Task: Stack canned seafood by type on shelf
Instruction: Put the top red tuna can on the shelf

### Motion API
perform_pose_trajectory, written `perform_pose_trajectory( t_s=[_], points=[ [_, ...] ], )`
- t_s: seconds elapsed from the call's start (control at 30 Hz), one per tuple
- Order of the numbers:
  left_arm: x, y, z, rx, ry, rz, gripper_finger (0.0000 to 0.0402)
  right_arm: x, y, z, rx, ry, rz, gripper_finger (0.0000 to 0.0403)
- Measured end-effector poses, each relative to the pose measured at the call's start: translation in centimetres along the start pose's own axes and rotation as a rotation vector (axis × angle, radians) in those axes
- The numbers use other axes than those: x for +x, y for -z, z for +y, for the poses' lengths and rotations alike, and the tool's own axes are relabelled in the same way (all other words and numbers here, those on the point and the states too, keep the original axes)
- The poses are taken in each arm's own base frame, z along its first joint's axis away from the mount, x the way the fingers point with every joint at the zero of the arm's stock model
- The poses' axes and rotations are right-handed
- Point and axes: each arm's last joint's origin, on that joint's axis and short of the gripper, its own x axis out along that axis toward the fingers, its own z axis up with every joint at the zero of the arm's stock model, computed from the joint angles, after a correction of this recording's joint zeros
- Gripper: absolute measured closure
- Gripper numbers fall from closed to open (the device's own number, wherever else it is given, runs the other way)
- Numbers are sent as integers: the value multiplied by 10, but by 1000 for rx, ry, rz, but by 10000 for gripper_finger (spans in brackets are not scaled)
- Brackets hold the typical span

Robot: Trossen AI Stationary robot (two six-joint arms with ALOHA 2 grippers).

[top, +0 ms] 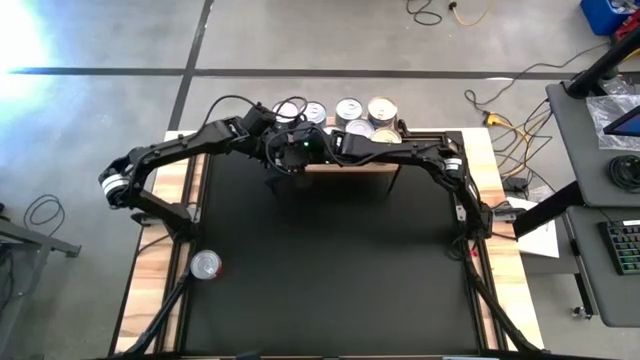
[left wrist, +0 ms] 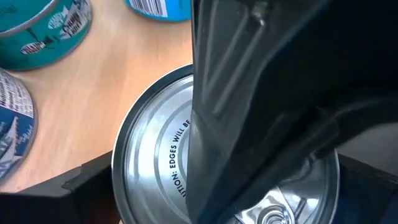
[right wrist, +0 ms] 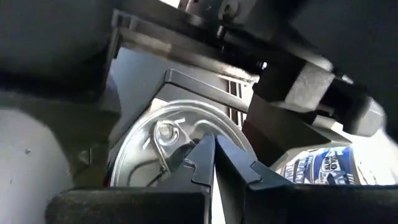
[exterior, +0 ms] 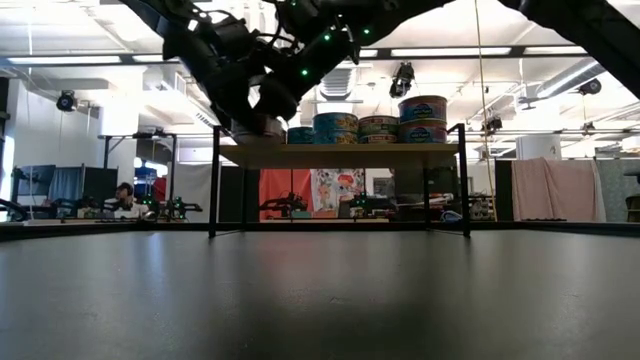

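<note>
The shelf (top: pixel 372 166) (exterior: pixel 340 152), light wood on thin black legs, stands at the table's far edge. Several tins stand on it (top: pixel 365 118) (exterior: pixel 380 127), some stacked. A silver-topped tin (left wrist: pixel 155 155) (right wrist: pixel 146 158) sits upright on the shelf's left part, near its front edge. Both grippers meet there. My left gripper (left wrist: pixel 227 196) (top: pixel 278 150) is open with a finger on each side of this tin. My right gripper (right wrist: pixel 211 155) (top: pixel 297 155) is shut, its tips on the tin's top. The arms hide the tin in the high view. My left gripper's fingers (left wrist: pixel 87 186) stand at the tin's side wall, one on each side; I cannot tell whether they touch it. My right gripper's shut fingertips (right wrist: pixel 202 158) rest on the tin's silver lid (right wrist: pixel 186 124), next to the pull ring (right wrist: pixel 165 134). They slant down from the table's right. The tin stands flat on the shelf top.
One red-labelled tin (top: pixel 205 265) stands alone on the black mat (top: pixel 330 260) by the mat's left edge, about midway between far and near. Blue-labelled tins (left wrist: pixel 37 31) stand close behind the silver-topped one. The tallest stack (exterior: pixel 422 118) is at the shelf's right end.
</note>
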Motion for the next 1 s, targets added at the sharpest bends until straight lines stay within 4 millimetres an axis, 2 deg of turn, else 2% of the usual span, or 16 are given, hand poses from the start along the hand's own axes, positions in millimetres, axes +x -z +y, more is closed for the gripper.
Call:
perform_pose_trajectory(
  t_s=[0.43, 0.7, 0.87, 1.0],
  points=[
    [1, 2, 7, -29, -26, 5, 2, 16, 22, 16, -17, -124, 109, 394],
    [3, 4, 8, 6, -36, 22, 3, 16, 20, 15, -8, -117, 94, 394],
    [3, 5, 8, 5, -49, 33, 25, 14, 17, 13, 2, -106, 75, 394],
    [2, 6, 8, 3, -49, 49, 25, 14, 14, 12, 13, -97, 55, 394]
  ],
)
